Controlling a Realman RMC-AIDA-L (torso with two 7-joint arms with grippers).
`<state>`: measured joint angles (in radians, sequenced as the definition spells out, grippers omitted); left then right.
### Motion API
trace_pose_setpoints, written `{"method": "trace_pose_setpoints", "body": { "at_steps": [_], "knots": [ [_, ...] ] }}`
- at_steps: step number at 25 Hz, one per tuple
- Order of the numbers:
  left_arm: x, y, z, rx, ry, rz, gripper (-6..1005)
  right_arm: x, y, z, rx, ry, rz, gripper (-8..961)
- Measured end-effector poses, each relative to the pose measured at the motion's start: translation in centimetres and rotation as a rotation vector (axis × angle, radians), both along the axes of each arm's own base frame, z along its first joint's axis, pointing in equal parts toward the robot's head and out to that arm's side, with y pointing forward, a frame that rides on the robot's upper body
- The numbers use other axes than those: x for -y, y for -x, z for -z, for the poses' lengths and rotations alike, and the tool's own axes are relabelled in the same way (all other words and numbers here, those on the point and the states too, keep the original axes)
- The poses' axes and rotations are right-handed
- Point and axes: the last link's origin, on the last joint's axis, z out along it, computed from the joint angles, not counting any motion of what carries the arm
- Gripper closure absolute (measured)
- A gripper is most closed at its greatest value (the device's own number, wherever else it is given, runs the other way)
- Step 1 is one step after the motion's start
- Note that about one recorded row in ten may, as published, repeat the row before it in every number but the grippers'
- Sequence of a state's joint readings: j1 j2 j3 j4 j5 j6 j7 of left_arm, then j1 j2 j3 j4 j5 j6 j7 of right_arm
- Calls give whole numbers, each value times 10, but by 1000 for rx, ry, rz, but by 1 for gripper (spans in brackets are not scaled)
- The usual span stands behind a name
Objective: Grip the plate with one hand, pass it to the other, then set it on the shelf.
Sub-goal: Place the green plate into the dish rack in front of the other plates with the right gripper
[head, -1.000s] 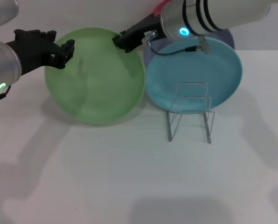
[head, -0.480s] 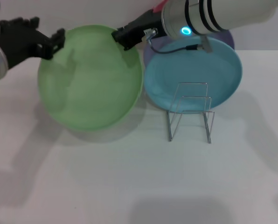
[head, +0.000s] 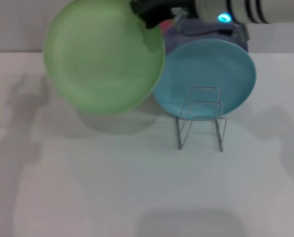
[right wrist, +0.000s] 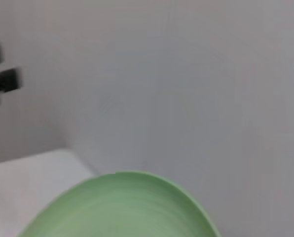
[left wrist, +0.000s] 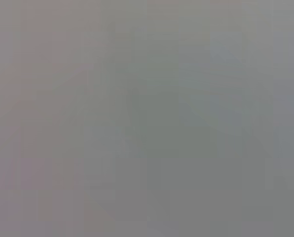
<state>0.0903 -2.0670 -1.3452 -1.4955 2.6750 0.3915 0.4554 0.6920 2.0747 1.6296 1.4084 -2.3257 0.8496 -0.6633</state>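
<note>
The light-green plate [head: 103, 57] is lifted off the table and tilted up, facing me at the back left. My right gripper [head: 147, 14] is shut on its upper right rim, with the arm reaching in from the top right. The plate's rim also shows in the right wrist view [right wrist: 122, 207]. The wire shelf [head: 200, 118] stands empty on the table, right of centre and apart from the plate. My left gripper is out of the head view; a dark part of it shows far off in the right wrist view [right wrist: 3, 79]. The left wrist view shows only plain grey.
A turquoise-blue plate [head: 211, 74] lies behind the shelf, with a lavender plate [head: 186, 30] partly hidden under it and under my right arm. The white table [head: 112, 187] stretches in front. A wall runs along the back.
My right gripper has lifted the green plate up and tilted it more upright. My left arm has pulled away to the left, out of the head view.
</note>
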Motion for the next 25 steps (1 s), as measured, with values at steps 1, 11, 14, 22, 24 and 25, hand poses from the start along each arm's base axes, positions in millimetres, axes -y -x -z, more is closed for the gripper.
{"method": "trace_pose_setpoints", "body": {
  "at_steps": [1,11,14,22,24,25],
  "knots": [
    [6,22,0,81,-90,28,421,3,-2,-5,-2,-25,-17,928],
    [10,95,22,285,-111,2,413,63,-33,-41,-120,-267,-240,927],
    [8,105,29,300,-81,-24,413,78,-50,-42,-151,-307,-274,927],
    [8,113,39,288,-47,-53,413,97,-95,-33,-210,-347,-353,927],
    [9,117,41,302,-37,-64,413,103,-111,-31,-256,-370,-379,927],
    [9,117,41,302,-37,-64,413,103,-111,-31,-256,-370,-379,927]
  ]
}}
